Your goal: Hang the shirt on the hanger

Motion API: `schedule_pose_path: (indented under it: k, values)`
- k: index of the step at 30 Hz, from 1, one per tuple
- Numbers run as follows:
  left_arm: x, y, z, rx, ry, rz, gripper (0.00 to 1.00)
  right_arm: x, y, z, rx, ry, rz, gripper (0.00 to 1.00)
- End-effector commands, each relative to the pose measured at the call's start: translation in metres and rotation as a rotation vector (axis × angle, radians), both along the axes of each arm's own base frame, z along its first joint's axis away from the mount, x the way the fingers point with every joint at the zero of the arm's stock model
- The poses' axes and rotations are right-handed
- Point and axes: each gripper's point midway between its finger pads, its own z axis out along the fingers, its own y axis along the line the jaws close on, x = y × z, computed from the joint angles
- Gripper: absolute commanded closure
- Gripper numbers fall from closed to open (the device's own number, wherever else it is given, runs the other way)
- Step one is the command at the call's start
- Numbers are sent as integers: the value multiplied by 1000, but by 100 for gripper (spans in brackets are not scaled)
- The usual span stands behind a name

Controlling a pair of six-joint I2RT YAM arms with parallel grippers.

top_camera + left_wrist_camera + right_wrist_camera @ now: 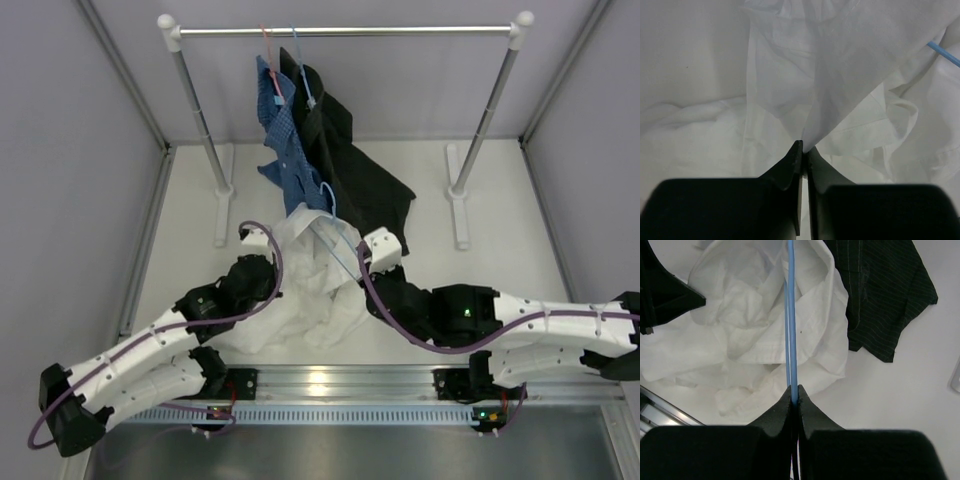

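The white shirt (310, 290) lies crumpled on the table between my two arms. My left gripper (272, 245) is at its left side; in the left wrist view its jaws (804, 146) are shut on a raised fold of the shirt (805, 90). The light-blue wire hanger (340, 255) lies tilted across the shirt, its hook (327, 200) pointing toward the rack. My right gripper (362, 262) is shut on the hanger's wire (790, 315), which runs straight up from the fingertips (794, 389) over the shirt (750, 330). A short piece of the hanger (943, 53) shows at the left wrist view's right edge.
A clothes rack's rail (345, 31) spans the back, bearing a blue checked shirt (285, 140) and a black shirt (345, 150) whose hem (880, 290) trails on the table beside the white shirt. Rack feet (222, 195) (460, 200) stand left and right. A metal rail (330, 380) edges the front.
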Motion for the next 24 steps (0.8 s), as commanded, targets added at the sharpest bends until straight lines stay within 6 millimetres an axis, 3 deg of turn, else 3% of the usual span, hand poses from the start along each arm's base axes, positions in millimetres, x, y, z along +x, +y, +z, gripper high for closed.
schedule_pose_path:
  k: [1,3,4,5,6,8,9,11,12,13,18,22,24]
  values:
    - [11,3,6,4,-37,60,99,7,7,39,133,-29,-21,100]
    - [15,4,19,4,-66,74,100,8,5,42,144,-30,-17,100]
    - [20,10,40,6,-100,109,100,5,6,41,139,-22,15,100]
    - [18,21,33,59,-85,136,100,3,7,42,138,-19,41,100]
    - [23,25,67,39,-121,172,100,-1,10,42,138,-14,88,100]
    - [22,46,90,127,-127,222,100,-19,20,45,168,5,263,100]
    - [25,45,123,100,-160,225,100,-29,25,45,175,13,352,100]
    - [22,42,140,128,-149,158,100,-56,35,59,230,30,564,100]
    - [22,36,146,131,-141,127,100,-63,37,61,238,32,616,100]
    - [21,30,164,105,-158,93,100,-65,38,68,244,15,644,100]
    - [1,-6,166,71,-64,-149,100,-51,39,82,282,-33,620,100]
    - [-8,-3,172,102,-49,-207,100,-46,37,94,315,-62,705,100]
    - [-15,-3,185,96,-62,-248,100,-51,35,98,328,-59,770,100]
